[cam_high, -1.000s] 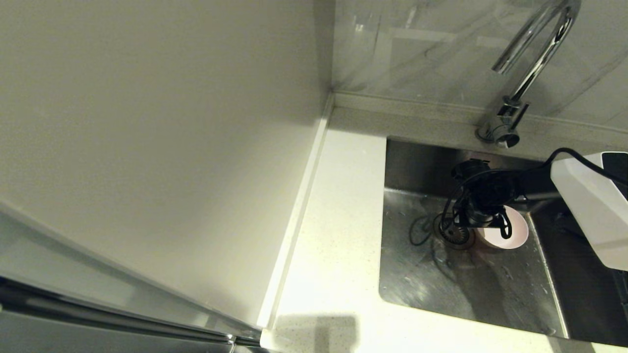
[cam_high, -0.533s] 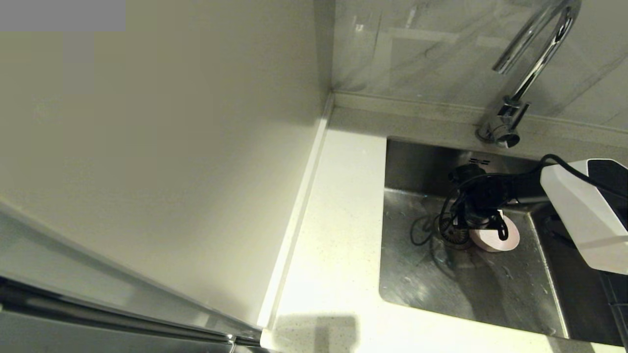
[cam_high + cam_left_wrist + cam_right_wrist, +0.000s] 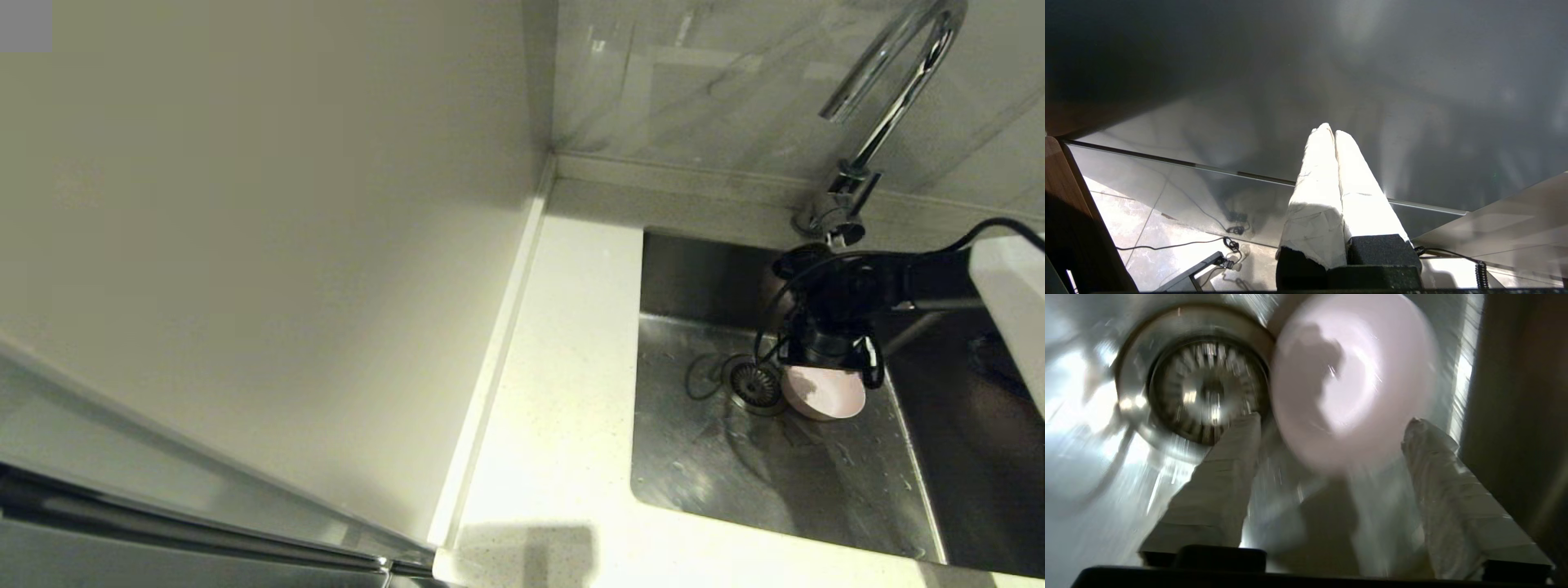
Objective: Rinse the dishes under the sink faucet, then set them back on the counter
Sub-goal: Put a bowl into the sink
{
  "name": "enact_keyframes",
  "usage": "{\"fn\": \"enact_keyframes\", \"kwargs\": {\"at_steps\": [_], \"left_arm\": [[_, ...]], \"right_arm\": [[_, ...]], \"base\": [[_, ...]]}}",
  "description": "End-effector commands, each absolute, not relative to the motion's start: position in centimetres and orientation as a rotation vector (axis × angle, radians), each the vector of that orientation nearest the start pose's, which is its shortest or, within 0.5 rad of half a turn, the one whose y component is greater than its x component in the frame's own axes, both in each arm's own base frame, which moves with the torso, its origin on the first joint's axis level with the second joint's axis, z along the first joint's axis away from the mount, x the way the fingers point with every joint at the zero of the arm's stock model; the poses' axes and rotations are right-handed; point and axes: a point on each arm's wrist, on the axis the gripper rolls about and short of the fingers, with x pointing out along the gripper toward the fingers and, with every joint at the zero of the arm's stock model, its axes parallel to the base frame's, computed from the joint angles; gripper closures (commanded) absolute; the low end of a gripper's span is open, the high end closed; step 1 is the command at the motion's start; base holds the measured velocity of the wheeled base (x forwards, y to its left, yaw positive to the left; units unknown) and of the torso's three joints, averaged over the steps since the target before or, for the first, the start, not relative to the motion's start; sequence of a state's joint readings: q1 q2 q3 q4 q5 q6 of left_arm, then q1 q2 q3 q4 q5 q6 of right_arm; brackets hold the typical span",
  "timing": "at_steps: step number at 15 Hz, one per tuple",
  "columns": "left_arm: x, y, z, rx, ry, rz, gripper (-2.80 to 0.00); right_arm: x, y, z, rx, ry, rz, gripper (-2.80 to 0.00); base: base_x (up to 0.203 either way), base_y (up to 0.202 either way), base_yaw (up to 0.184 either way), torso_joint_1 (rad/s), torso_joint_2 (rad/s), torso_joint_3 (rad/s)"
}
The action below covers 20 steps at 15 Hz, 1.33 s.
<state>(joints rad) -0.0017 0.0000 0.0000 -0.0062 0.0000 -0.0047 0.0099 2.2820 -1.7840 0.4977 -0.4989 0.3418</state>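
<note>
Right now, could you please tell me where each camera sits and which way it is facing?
Head view: high on the robot, facing forward and down at the counter, sink and faucet; the right arm reaches in over the pink bowl.
Left wrist view: behind the left tool, shut, parked away from the sink and facing a dark panel.
Right wrist view: behind the open right tool, facing down onto the drain and the bowl.
Shared: head and right wrist views both show bowl and drain.

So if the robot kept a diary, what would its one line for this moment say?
right gripper: open, over pink bowl in sink beside drain | left gripper: shut, parked | faucet: no water seen
</note>
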Motion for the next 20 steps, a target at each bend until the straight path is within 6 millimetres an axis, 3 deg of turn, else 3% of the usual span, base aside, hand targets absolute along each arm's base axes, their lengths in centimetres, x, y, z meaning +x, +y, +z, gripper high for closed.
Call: {"fn": "enact_keyframes", "kwargs": {"at_steps": [1,3,4,6,9,13,16,18,20], "left_arm": [[-2.3,0.0,7.6,-0.005,-0.005,-0.002,0.00],[-2.3,0.0,7.5,-0.005,-0.003,-0.002,0.00],[-2.3,0.0,7.5,-0.005,-0.003,-0.002,0.00],[-2.3,0.0,7.5,-0.005,-0.004,-0.002,0.00],[-2.3,0.0,7.5,-0.005,-0.003,-0.002,0.00],[-2.3,0.0,7.5,-0.005,-0.004,-0.002,0.00],[-2.3,0.0,7.5,-0.005,-0.003,-0.002,0.00],[-2.3,0.0,7.5,-0.005,-0.003,-0.002,0.00],[-2.3,0.0,7.5,-0.005,-0.004,-0.002,0.00]], "right_arm": [[37.6,-0.4,21.5,0.133,0.763,-0.580,-2.80],[31.9,-1.3,26.5,0.168,0.689,-0.544,-2.80],[29.4,-2.9,28.4,0.157,0.660,-0.543,-2.80],[26.3,-8.4,30.3,0.114,0.628,-0.629,-2.80],[23.1,-15.3,30.7,0.075,0.628,-0.764,-2.80],[19.9,-21.6,28.6,0.127,0.710,-0.851,-2.80],[17.4,-23.1,28.0,0.156,0.777,-0.913,-2.80],[14.6,-22.6,27.9,0.196,0.892,-0.933,-2.80],[13.1,-21.9,26.7,0.259,1.026,-0.912,-2.80]], "base": [[0.000,0.000,0.000,0.000,0.00,0.000],[0.000,0.000,0.000,0.000,0.00,0.000],[0.000,0.000,0.000,0.000,0.00,0.000],[0.000,0.000,0.000,0.000,0.00,0.000],[0.000,0.000,0.000,0.000,0.00,0.000],[0.000,0.000,0.000,0.000,0.00,0.000],[0.000,0.000,0.000,0.000,0.00,0.000],[0.000,0.000,0.000,0.000,0.00,0.000],[0.000,0.000,0.000,0.000,0.00,0.000]]}}
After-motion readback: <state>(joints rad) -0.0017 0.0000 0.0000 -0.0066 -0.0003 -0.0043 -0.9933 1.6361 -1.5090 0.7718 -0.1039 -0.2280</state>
